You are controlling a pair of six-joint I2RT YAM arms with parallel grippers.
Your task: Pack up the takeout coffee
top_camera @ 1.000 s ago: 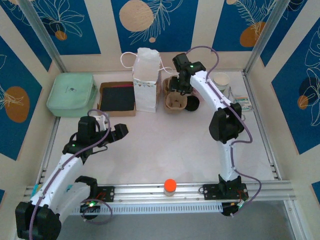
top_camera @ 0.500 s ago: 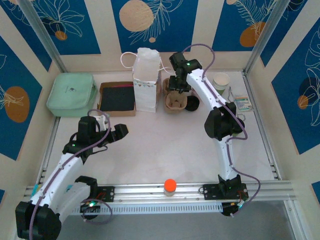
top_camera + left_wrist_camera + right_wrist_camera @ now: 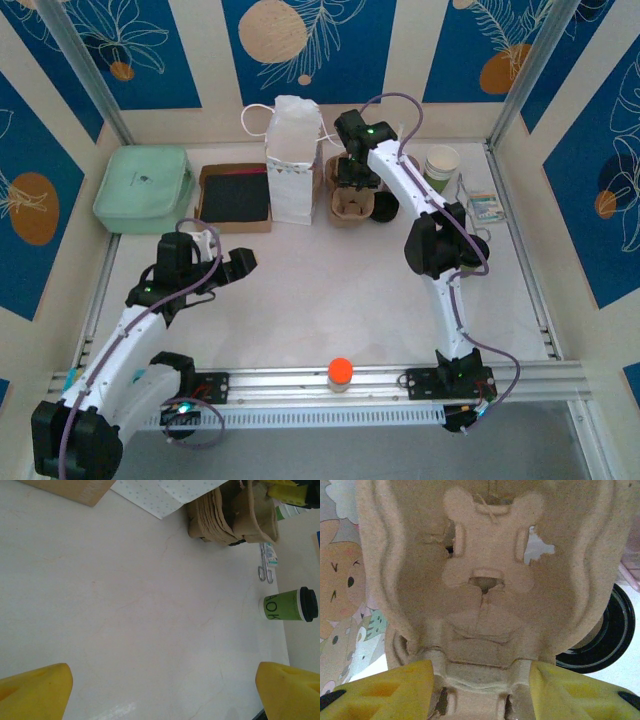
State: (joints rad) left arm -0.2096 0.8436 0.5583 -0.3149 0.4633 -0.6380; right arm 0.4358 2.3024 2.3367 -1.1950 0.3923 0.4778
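Pale table (image 3: 330, 300) with green case (image 3: 143, 187), paper bag (image 3: 293, 165), pulp carrier (image 3: 350, 208), lidded cup (image 3: 290, 605)

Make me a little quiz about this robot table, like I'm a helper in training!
1. True or false: the coffee cup has a black lid on.
2. What colour is the soft box at the table's far left? A red, B pale green, C blue.
3. What is caught between the right jaws?

Key: 1 true; 2 B; 3 nothing yet.
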